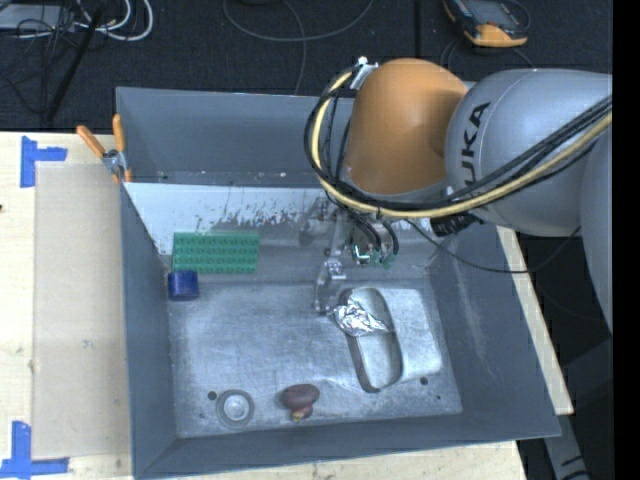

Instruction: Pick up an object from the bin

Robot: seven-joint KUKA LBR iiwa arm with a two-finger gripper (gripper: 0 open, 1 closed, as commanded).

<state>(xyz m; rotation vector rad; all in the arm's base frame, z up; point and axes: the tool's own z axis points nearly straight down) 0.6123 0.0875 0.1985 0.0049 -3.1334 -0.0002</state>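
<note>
My gripper [326, 294] hangs low over the middle of the bin, under the orange wrist cover. Its tip is just left of a crumpled piece of silver foil [361, 318], close to it or touching; I cannot tell which. The foil lies on the upper end of an oblong, shiny grey dish-like thing [380, 360] that stretches toward the bin's front right. Nothing shows in the gripper's grasp.
A green studded plate [215, 252] leans at the back left with a small blue block [182, 285] beside it. Near the front wall lie a clear round cap [236, 406] and a brown stone-like lump [298, 398]. The arm covers the bin's back right.
</note>
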